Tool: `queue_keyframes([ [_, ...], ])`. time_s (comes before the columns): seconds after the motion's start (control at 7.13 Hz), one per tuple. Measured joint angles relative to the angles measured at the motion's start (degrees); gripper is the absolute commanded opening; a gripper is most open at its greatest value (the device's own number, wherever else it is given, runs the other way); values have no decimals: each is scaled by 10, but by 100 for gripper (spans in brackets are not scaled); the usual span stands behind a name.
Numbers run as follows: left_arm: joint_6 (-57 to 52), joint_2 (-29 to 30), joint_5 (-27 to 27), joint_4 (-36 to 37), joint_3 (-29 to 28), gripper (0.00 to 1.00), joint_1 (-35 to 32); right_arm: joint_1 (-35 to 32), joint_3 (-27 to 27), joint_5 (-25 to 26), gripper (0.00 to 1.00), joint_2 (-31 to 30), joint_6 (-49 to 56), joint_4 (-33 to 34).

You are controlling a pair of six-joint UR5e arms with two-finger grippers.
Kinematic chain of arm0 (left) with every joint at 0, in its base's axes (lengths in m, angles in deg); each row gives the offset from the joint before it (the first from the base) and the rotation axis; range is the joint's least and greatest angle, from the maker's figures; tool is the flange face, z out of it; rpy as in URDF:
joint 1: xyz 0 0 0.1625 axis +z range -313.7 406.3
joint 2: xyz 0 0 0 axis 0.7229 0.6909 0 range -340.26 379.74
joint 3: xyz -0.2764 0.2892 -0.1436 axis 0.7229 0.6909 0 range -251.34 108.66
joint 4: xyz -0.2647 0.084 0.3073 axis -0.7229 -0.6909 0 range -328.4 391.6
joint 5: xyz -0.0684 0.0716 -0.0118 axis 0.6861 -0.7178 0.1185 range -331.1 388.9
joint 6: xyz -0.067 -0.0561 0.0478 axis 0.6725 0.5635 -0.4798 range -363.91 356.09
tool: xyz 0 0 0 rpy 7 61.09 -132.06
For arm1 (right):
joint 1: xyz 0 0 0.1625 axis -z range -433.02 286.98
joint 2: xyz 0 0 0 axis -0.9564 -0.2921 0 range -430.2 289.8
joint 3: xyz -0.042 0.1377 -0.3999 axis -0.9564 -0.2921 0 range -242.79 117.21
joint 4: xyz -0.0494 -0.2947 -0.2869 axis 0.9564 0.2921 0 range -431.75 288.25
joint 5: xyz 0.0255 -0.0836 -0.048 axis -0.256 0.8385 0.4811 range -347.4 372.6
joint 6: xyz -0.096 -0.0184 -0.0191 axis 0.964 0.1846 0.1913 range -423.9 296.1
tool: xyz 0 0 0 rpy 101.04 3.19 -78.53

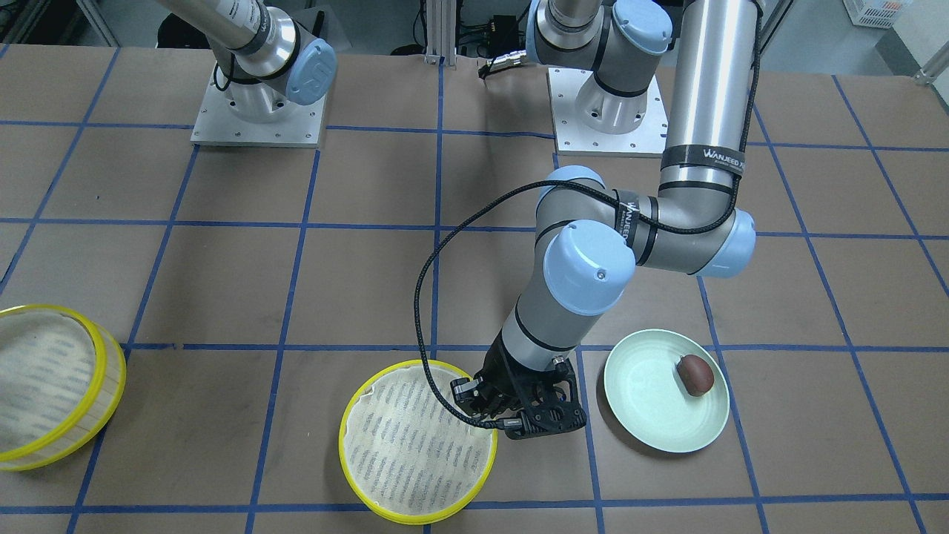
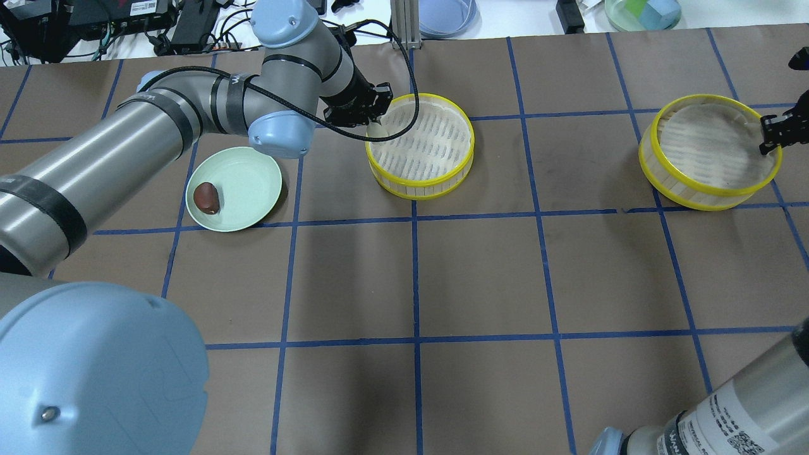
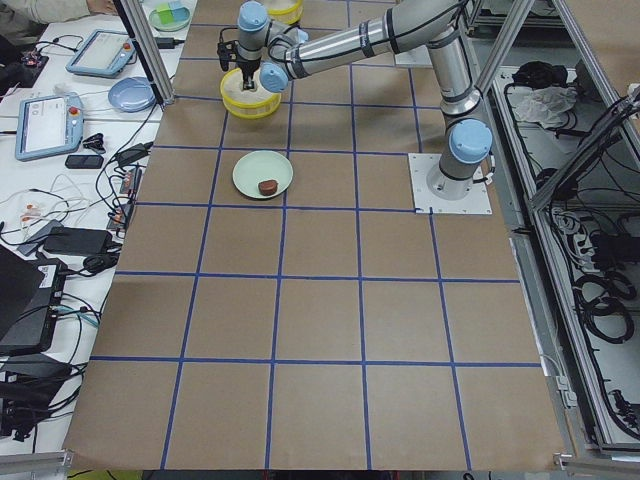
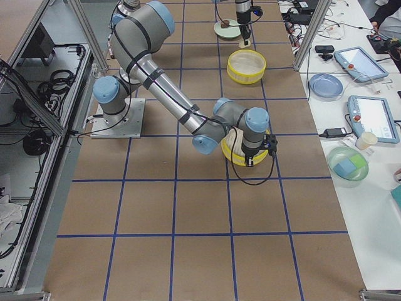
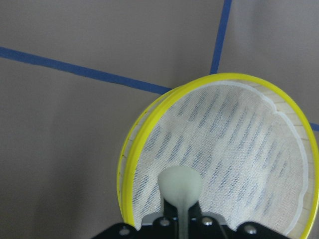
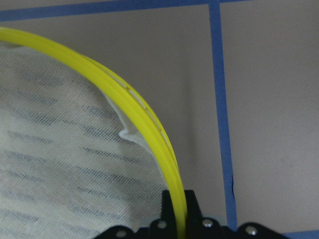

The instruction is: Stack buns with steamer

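My left gripper (image 2: 373,115) is shut on the pale cream bun (image 5: 180,183) and holds it just above the near-left inner edge of the middle steamer tier (image 2: 420,184), which is lined with white cloth. The dark reddish-brown bun (image 2: 206,197) lies on the mint-green plate (image 2: 253,165) to the left of that tier. My right gripper (image 2: 772,131) is shut on the yellow rim (image 6: 149,124) of the second steamer tier (image 2: 701,193) at the far right of the table. That tier has nothing in it.
The left arm's elbow and forearm (image 2: 189,120) hang over the plate's far side. The arm bases (image 1: 258,111) stand at the robot's edge. A blue bowl (image 2: 445,16) and a clear container (image 2: 641,12) sit beyond the table's far edge.
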Motion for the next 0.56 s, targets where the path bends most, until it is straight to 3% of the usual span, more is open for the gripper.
queue_keyframes([
  [0.14,0,11,11,6,0,0,-1,-5,1,3,0,-24,-11,-31],
  [0.28,0,21,18,12,0,24,-1,-15,1,8,0,-47,-24,-56],
  [0.42,0,29,21,15,0,82,-1,-31,1,16,0,-68,-35,-68],
  [0.56,1,34,22,15,0,100,-1,-52,2,20,0,-85,-54,-75],
])
